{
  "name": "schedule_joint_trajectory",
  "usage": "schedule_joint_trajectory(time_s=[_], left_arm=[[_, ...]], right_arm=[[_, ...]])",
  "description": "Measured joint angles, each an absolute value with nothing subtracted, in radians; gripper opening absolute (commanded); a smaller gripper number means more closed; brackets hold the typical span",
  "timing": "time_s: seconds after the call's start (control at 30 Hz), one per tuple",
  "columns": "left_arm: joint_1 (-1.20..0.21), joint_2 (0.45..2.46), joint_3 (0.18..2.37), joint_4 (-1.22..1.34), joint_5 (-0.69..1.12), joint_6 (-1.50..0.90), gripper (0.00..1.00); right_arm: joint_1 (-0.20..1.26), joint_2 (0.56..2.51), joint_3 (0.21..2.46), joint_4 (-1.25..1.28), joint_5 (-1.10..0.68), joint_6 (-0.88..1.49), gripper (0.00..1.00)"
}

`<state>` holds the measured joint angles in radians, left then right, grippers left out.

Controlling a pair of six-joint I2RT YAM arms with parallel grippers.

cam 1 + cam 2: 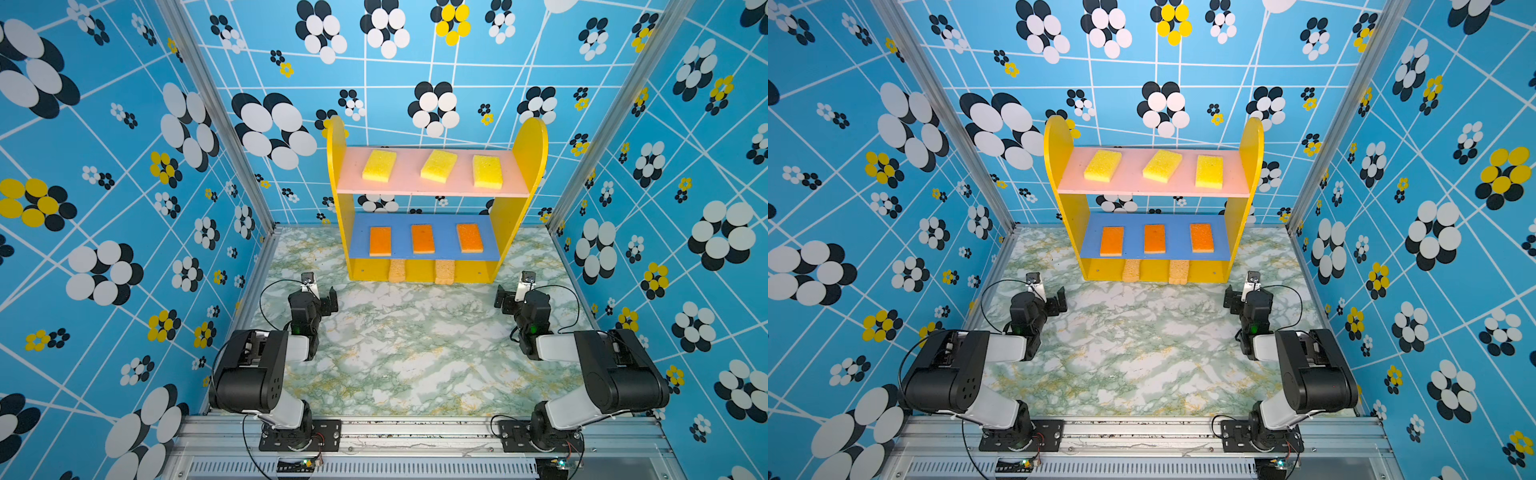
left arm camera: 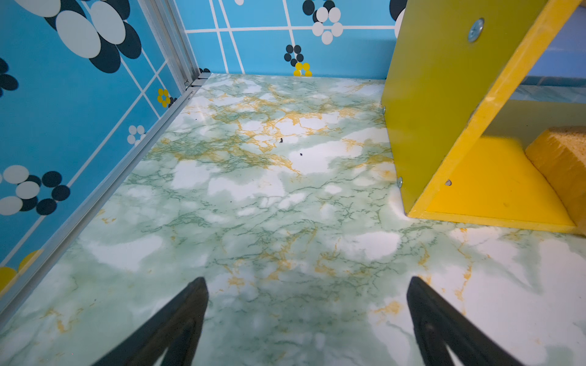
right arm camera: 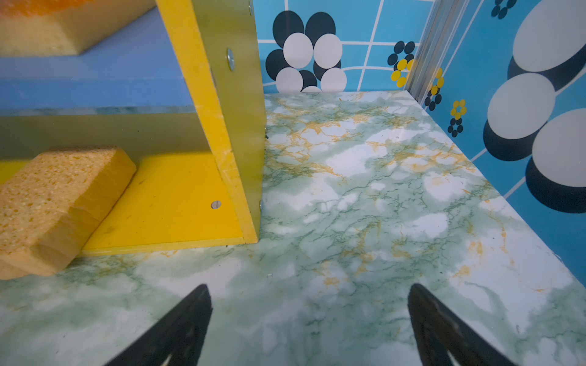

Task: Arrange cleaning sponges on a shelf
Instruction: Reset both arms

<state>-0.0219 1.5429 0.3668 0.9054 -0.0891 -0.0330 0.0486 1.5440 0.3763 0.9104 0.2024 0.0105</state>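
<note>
1. Shelf (image 1: 432, 199): two-tier unit at 12 o'clock on the marble table (image 1: 399, 353), against the back wall, open front facing the arms. Pink upper board (image 1: 349, 178), blue lower board (image 1: 361, 245), yellow base front (image 1: 473, 272).
2. Progress: looks done or nearly so. All eight sponges are on or at the shelf and none lies loose on the table in either top view.
3. Upper board: three yellow sponges in a row, at 10 (image 1: 379, 166), 12 (image 1: 439, 166) and 2 o'clock (image 1: 487, 171). Long axes run roughly front to back. The first two yaw clockwise, far ends toward 1 o'clock; the third sits nearly straight.
4. Lower board: three orange sponges (image 1: 380, 241), (image 1: 423, 238), (image 1: 470, 237), evenly spaced and flat, long axes front to back. The last yaws slightly, far end toward 11 o'clock.
5. Base: two tan porous sponges (image 1: 397, 270), (image 1: 445, 272) under the blue board, near ends sticking past the base front. In the right wrist view one (image 3: 57, 202) overhangs the edge, its near end on the table. How deep either is seated I can't tell for certain; the board hides their far ends.
6. Possibly left: push those two fully in and square up the yawed yellow ones.
7. Left gripper (image 2: 306, 285): at 9 o'clock of the table, jaws wide apart, empty, over bare marble just off the shelf's side panel.
8. Right gripper (image 3: 309, 290): at 3 o'clock, jaws wide apart, empty, clear of the shelf.
</note>
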Motion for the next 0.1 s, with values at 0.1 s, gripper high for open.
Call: schedule_joint_trajectory(time_s=[0.1], left_arm=[[-0.022,1.543,0.367,0.905,-0.089,-0.033,0.99]], right_arm=[[0.049,1.544,0.376,0.910,0.202,0.010,0.99]])
